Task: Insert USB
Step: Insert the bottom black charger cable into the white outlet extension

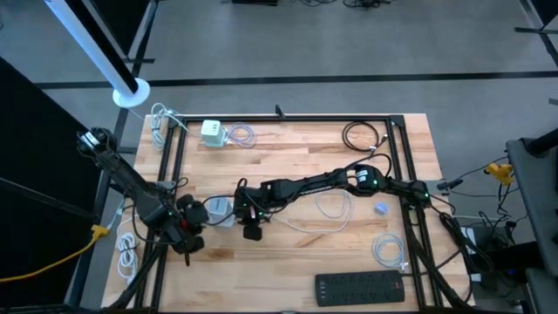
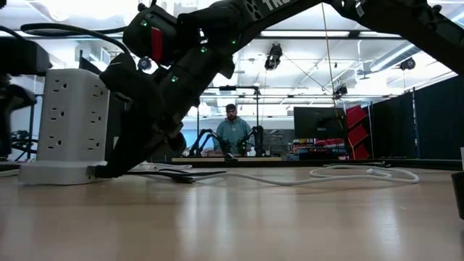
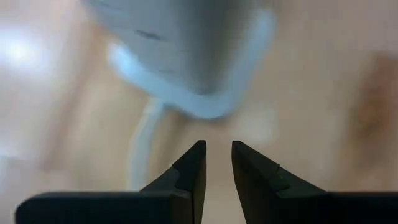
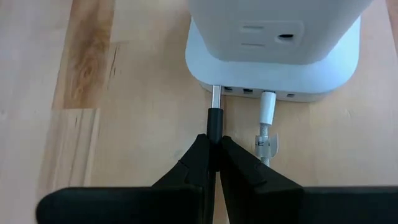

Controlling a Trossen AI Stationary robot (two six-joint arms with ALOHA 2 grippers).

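My right gripper [image 4: 212, 144] sits near the middle of the wooden surface [image 1: 296, 249], its jaws pinching the black USB plug [image 4: 214, 121]. The plug's bare metal tip meets the left-most slot in the base of the white power tower [image 4: 273, 46]; how deep it sits I cannot tell. Just beside it a white plug [image 4: 268, 106] already occupies another slot, its cable running back past my fingers [image 4: 239, 162]. The gap between the two plugs is narrow; the other side of the black plug has bare plank.

My left gripper [image 3: 217, 155] hovers on the tower's other side, near the surface's left edge, jaws slightly spread and holding nothing, with the tower's rounded white base [image 3: 186, 93] a blur before them.

The tower is a smooth, glossy box with soft corners on a wider foot; the surface is pale, grained butcher-block with darker strips. Around it lie a second white charger [image 1: 212, 132] toward the far edge, a black coiled cable [image 1: 362, 136], a white cable loop [image 1: 331, 207] and a black power strip [image 1: 359, 287] at the near edge. Open wood remains between that strip and my arms.
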